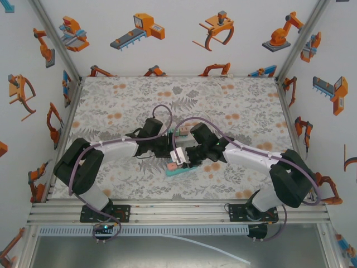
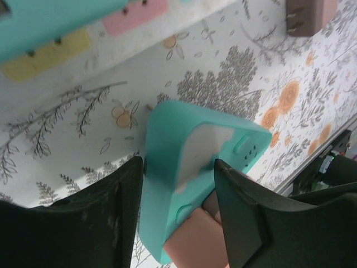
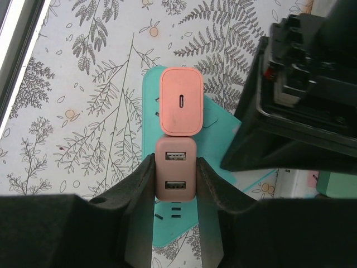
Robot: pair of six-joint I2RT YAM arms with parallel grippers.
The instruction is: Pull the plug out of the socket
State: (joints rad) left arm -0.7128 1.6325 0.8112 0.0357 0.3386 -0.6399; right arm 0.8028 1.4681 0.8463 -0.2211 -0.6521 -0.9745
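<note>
at table centre, the right gripper [image 3: 174, 163] is clamped on the two-port plug [image 3: 175, 178], which stands on the teal socket [image 3: 149, 111] beside a pinker plug [image 3: 180, 100]. the left wrist view shows the left gripper [image 2: 178, 167] straddling the socket's end; grip unclear.

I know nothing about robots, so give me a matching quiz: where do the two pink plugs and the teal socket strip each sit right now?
Things:
1. two-port plug
2. single-port plug
3. teal socket strip

Places:
a. between the fingers of the left gripper
b. clamped in the right gripper
c. ungripped, on the strip beside the clamped plug

Pairs: 1-b, 2-c, 3-a.
</note>
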